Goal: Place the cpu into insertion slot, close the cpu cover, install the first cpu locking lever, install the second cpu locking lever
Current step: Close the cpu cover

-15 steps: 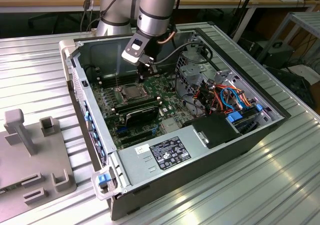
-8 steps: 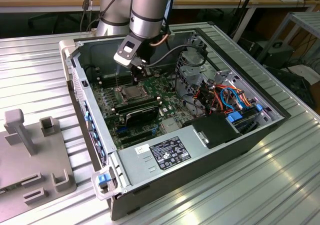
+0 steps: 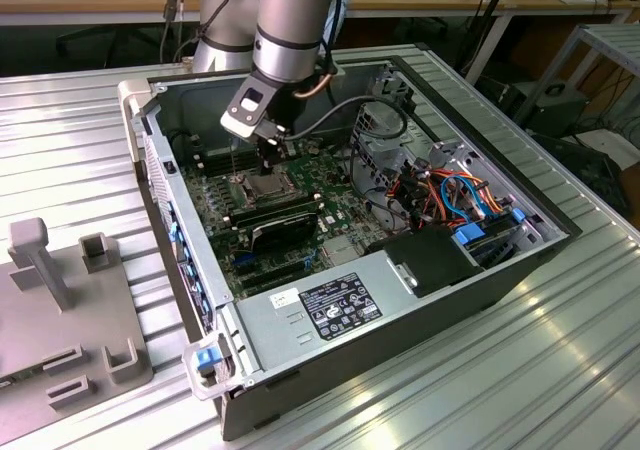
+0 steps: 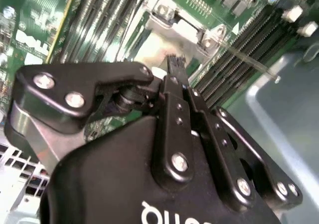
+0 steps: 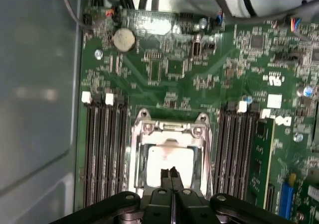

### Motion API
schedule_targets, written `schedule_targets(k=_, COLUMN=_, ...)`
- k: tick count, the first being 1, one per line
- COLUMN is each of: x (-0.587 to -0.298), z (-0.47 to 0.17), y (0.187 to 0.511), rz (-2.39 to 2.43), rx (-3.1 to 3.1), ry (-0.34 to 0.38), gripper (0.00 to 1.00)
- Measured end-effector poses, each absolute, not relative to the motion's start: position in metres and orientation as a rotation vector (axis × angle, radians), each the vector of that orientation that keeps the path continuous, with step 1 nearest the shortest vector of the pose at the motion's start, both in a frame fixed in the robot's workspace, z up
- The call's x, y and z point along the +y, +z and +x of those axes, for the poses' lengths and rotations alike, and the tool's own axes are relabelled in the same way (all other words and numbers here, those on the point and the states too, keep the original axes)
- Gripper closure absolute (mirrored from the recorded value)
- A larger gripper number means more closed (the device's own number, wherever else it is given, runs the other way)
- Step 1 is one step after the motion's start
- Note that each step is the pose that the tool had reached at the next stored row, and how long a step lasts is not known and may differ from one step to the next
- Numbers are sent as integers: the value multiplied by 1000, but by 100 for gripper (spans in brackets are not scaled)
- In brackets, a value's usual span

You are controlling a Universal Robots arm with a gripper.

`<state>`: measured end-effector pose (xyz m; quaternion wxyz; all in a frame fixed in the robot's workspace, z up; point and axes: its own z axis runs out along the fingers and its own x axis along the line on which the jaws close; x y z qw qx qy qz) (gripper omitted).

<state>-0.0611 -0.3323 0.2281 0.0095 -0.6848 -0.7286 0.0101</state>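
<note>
In the exterior view, a grey fixture block (image 3: 60, 310) sits far to the view's left on the ribbed metal surface (image 3: 80, 130). Beside it is the open computer case (image 3: 400, 320). My arm reaches down into the case over the insertion slot (image 3: 262, 182), and my own wrist leaves most of it in view there.

In the first wrist view, long memory slots (image 5: 102, 149) flank the insertion slot (image 5: 135, 149). The cpu (image 5: 164, 157) lies inside it, its pale top partly washed out by glare. The cpu cover (image 5: 169, 129) seems to lie flat around it, though I can't see its near edge. My jaws are pressed together, and my fingertips (image 5: 172, 176) meet just above the cpu with nothing visible between them.

In the second wrist view, a thin lever (image 4: 249, 60) slants out from the socket's corner, and its base is in view. To the exterior view's right are tangled cables (image 3: 455, 185).
</note>
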Motion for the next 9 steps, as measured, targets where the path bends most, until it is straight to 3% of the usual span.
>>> schedule_targets(k=9, x=-332, z=-76, y=208, rz=-2140, rx=-2273, ry=32, gripper=89)
